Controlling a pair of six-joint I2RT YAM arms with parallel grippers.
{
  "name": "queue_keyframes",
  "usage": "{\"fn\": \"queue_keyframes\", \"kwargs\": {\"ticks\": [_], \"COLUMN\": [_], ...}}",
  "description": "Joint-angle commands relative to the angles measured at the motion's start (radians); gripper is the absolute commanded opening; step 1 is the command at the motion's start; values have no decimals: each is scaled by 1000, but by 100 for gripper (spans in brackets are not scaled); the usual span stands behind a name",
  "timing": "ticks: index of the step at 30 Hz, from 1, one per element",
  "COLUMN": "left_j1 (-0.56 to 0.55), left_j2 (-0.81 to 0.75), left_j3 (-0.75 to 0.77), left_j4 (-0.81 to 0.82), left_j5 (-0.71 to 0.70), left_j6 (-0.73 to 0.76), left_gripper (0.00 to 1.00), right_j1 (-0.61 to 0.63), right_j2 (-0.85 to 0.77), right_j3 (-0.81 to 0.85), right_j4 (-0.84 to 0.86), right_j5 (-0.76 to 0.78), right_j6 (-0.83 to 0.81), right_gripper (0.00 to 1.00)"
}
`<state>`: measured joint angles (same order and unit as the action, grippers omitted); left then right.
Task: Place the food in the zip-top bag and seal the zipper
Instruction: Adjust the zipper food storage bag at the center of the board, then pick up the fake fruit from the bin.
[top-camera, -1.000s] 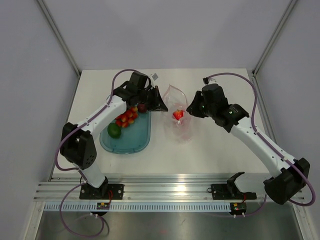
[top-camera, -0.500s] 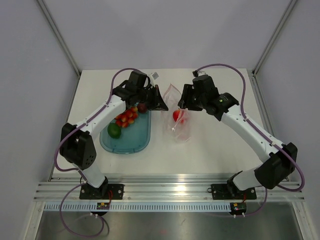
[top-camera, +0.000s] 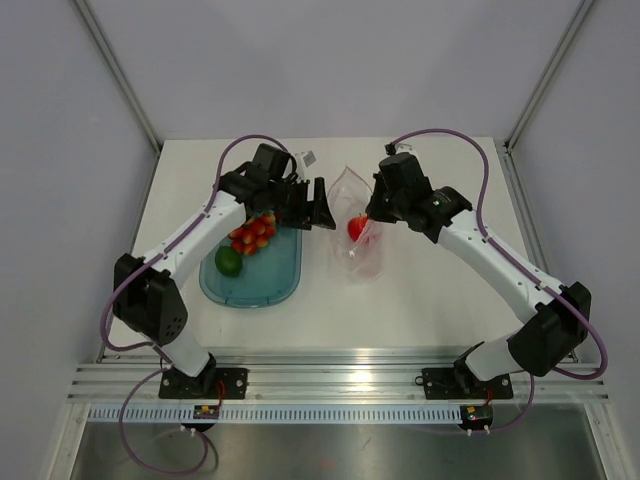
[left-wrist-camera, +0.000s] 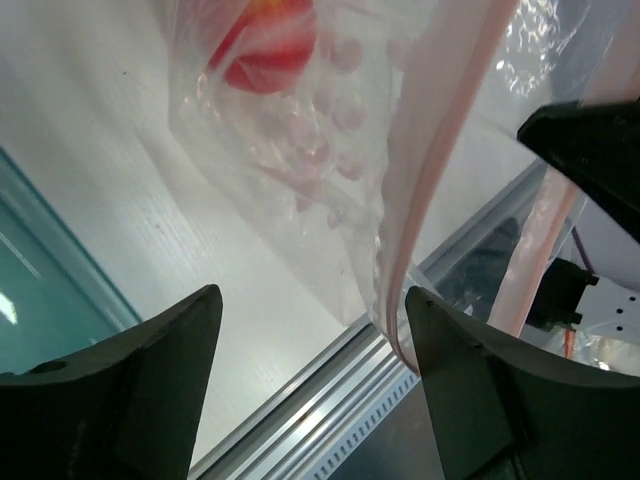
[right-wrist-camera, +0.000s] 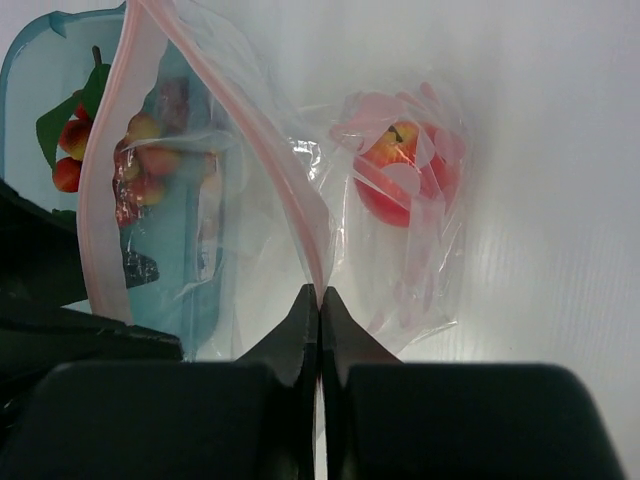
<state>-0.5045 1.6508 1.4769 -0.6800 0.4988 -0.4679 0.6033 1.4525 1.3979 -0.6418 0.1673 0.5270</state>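
The clear zip-top bag (top-camera: 356, 245) lies right of the tray with one red food piece (top-camera: 356, 228) inside. My right gripper (top-camera: 370, 208) is shut on the bag's mouth, and its fingertips (right-wrist-camera: 320, 296) pinch the pinkish zipper (right-wrist-camera: 250, 130). The red piece (right-wrist-camera: 405, 175) shows through the plastic beyond them. My left gripper (top-camera: 317, 207) stands open at the bag's left side. In the left wrist view the zipper (left-wrist-camera: 440, 150) hangs just inside the right finger (left-wrist-camera: 470, 390), with nothing clamped. More food (top-camera: 252, 234), red and orange, sits in the tray beside a green piece (top-camera: 229, 261).
The teal translucent tray (top-camera: 270, 285) lies left of the bag, under the left arm. A metal rail (top-camera: 340, 380) runs along the near table edge. Grey walls close the table at the back and on both sides.
The left gripper has opened and let go of the bag's mouth. The right gripper moved in to the left, then shut on the zipper edge.
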Motion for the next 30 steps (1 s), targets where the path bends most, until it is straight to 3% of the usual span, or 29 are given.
{"fn": "queue_keyframes", "kwargs": {"ticks": [1, 7, 10, 19, 30], "left_j1": [26, 177, 195, 193, 199], "left_j2": [-140, -246, -235, -16, 228], "left_j3": [75, -4, -35, -18, 80], "left_j4": [-73, -36, -50, 45, 123], "left_j5": [-87, -89, -227, -439, -448], "left_j6": [109, 63, 28, -6, -126], "left_gripper": [78, 71, 68, 63, 59], "right_j1": [4, 4, 4, 4, 6], "right_j2": [-17, -14, -14, -12, 2], "right_j3": [13, 29, 24, 21, 24], "right_j4": [27, 30, 39, 51, 45], "right_j5": [57, 57, 41, 6, -17], "right_j6": [22, 22, 24, 30, 19], "right_gripper": [0, 0, 0, 0, 0]}}
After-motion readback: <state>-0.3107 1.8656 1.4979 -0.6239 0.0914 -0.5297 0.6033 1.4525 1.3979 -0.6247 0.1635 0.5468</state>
